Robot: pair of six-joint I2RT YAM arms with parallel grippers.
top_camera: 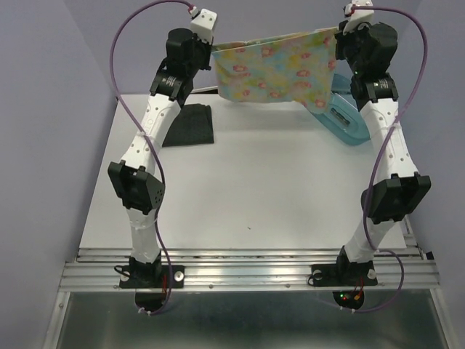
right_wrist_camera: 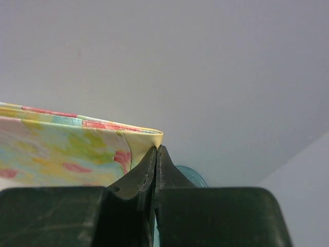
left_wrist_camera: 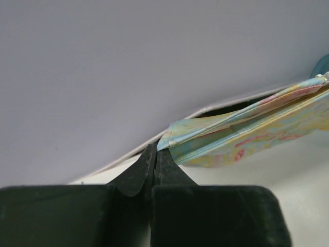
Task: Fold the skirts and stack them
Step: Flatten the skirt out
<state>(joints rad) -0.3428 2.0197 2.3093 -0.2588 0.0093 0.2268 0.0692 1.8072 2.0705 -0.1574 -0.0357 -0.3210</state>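
Note:
The pastel yellow floral skirt [top_camera: 272, 69] hangs stretched in the air at the far end of the table, held by its two upper corners. My left gripper [top_camera: 213, 48] is shut on its left corner; in the left wrist view the left gripper [left_wrist_camera: 156, 146] pinches the floral skirt [left_wrist_camera: 247, 131] at its hem. My right gripper [top_camera: 337, 33] is shut on the right corner, and in the right wrist view the right gripper [right_wrist_camera: 157, 148] bites the yellow edge of the floral skirt [right_wrist_camera: 67, 146]. The dark charcoal skirt [top_camera: 189, 125] lies folded flat on the table at the far left, partly behind my left arm.
A translucent teal bin [top_camera: 347, 116] stands at the far right of the white table [top_camera: 254, 196], partly behind the hanging skirt and my right arm; a bit of the teal bin [right_wrist_camera: 190, 175] shows past the right fingers. Lavender walls close the scene.

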